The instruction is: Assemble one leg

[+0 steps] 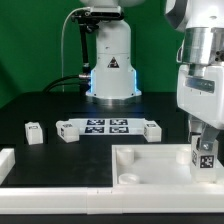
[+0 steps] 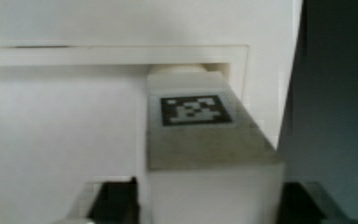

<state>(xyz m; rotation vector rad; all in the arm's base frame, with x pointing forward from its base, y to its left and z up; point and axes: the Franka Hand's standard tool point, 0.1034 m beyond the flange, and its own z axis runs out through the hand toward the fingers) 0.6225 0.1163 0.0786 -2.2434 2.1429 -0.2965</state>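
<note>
One blocky white leg (image 1: 204,153) (image 2: 195,125) — matte plastic, square-tagged — clamped by gripper (image 1: 201,137).

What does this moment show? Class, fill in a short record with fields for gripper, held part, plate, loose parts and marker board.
gripper: gripper shut on the leg, at the exterior view's right
held part: leg, tag facing the camera, over the plate
plate: white square plate, round socket empty
loose parts: tagged blocks lying apart on the table
marker board: marker board, flat, untouched

Exterior cam low, front-on, mid-range across table (image 1: 60,110) – wrist cam close, looking down gripper; both catch tagged leg (image 1: 204,155).
</note>
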